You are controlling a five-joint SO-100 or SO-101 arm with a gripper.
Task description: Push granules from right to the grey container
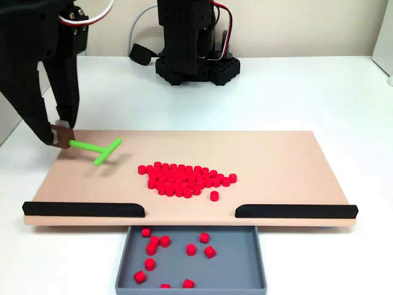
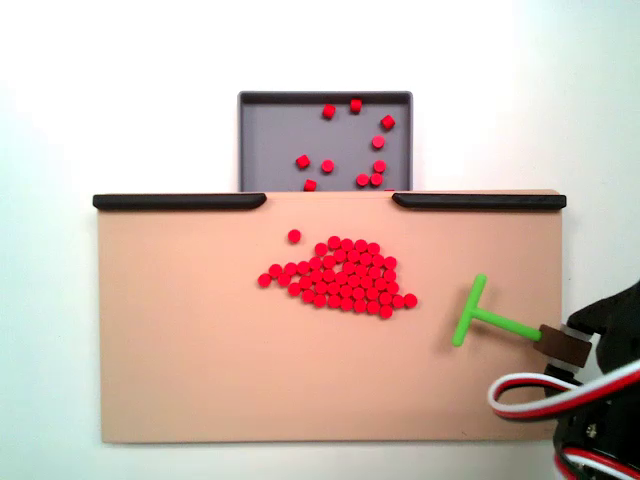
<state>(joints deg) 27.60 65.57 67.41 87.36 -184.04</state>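
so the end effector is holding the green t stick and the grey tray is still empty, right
Not quite. The end effector does hold the green T-shaped stick, but the grey tray is not empty: both fixed views show about ten red granules already in it. The main pile sits on the tan board.

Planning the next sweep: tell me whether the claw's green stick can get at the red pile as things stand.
Probably yes. The claw holds the green T-shaped stick beside the granules, with bare tan board between them and nothing in the way.
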